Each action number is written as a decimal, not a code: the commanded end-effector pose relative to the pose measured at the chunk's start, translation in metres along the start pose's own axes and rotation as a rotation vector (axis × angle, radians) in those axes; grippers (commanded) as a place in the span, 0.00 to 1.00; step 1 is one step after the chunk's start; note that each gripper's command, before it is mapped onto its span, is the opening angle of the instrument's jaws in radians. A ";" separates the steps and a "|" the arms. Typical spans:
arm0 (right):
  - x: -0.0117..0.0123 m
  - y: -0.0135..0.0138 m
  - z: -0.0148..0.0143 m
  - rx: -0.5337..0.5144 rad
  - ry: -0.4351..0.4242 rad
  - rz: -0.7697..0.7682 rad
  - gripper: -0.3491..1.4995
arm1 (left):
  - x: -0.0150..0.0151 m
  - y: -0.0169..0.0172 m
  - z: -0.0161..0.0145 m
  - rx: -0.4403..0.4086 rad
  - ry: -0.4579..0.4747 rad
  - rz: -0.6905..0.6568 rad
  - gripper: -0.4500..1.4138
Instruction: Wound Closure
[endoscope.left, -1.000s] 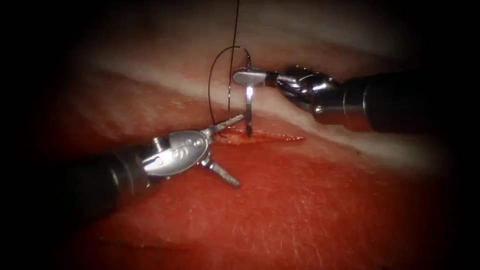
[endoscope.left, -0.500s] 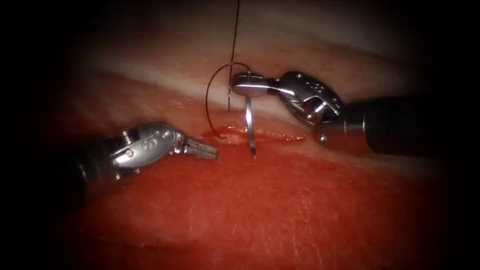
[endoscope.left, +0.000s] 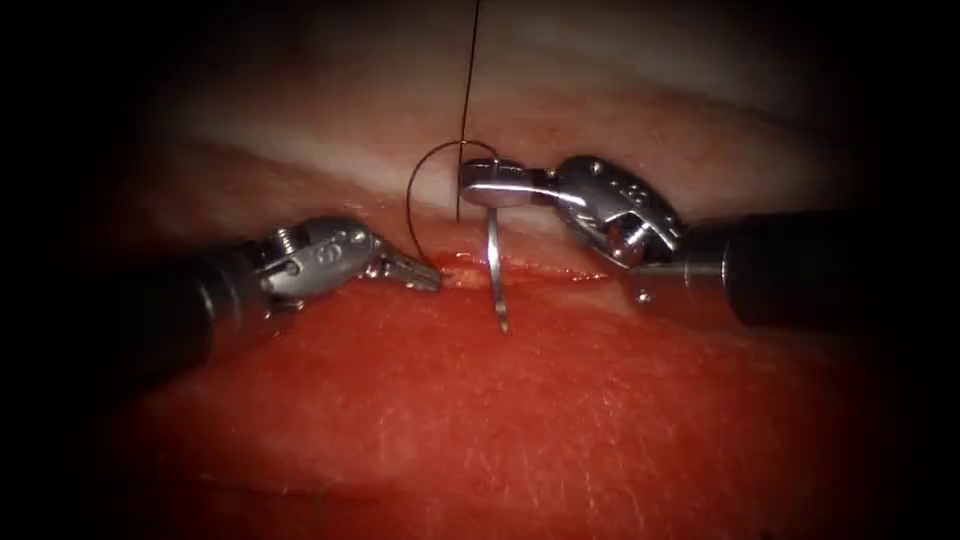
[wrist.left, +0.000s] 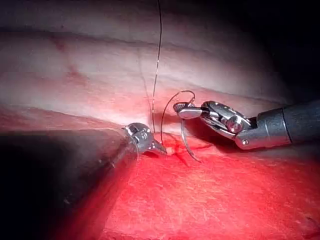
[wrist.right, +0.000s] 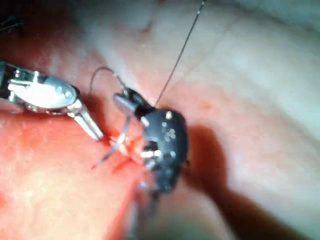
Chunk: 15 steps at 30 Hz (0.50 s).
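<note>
1. Endoscope view: the right arm's steel needle driver (endoscope.left: 485, 188) is clenched on the curved steel needle (endoscope.left: 495, 270) at its swaged end, where the thin dark thread (endoscope.left: 467, 90) joins. The needle's long axis hangs almost straight down from those jaws and crosses the red-edged cut (endoscope.left: 530, 270) in the pink and red tissue (endoscope.left: 560, 410); its tip (endoscope.left: 503, 326) lies over the near lip, and I cannot tell if it bites the surface. The left arm's steel needle driver (endoscope.left: 415, 273) has its jaws closed on nothing, tips at the cut's left end, just left of the needle shaft and the nearer tool to the tip. A loop of thread arcs between the two.

2. Left wrist view: the left tool (wrist.left: 157, 146) points at the cut, with the needle (wrist.left: 187, 145) just beyond it, held by the right tool (wrist.left: 182, 110).

3. Right wrist view: the right tool (wrist.right: 125, 102) grips the needle (wrist.right: 112, 147), whose tip aims toward the left tool (wrist.right: 92, 127).
</note>
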 end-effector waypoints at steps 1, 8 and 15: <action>-0.0005 0.0001 0.0008 0.001 0.007 -0.013 0.00 | -0.0006 -0.0009 0.0012 -0.001 -0.025 0.008 0.00; -0.0005 0.0000 0.0009 0.000 0.015 -0.049 0.00 | -0.0024 -0.0029 0.0027 0.007 -0.060 -0.008 0.00; -0.0005 0.0001 0.0013 -0.007 0.023 -0.103 0.00 | -0.0042 -0.0052 0.0040 -0.003 -0.124 -0.023 0.00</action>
